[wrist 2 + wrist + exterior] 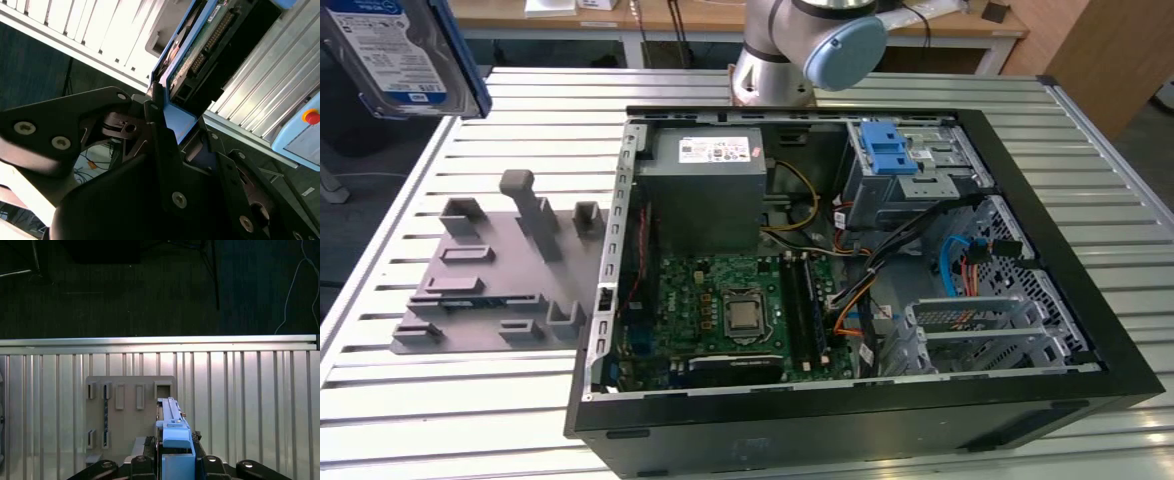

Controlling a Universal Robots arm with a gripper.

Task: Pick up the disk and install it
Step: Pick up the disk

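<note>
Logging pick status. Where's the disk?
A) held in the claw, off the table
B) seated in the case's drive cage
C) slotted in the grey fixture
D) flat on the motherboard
A: the disk sits clamped in the claw in both wrist views, raised above the table in the exterior view.

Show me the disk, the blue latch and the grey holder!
disk (394,45), exterior view, its flat face.
blue latch (891,150), exterior view, its middle.
grey holder (500,270), exterior view, its flat base.

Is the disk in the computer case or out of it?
Out: the disk sits clamped between the fingers, up over the table, apart from the open case.
</note>
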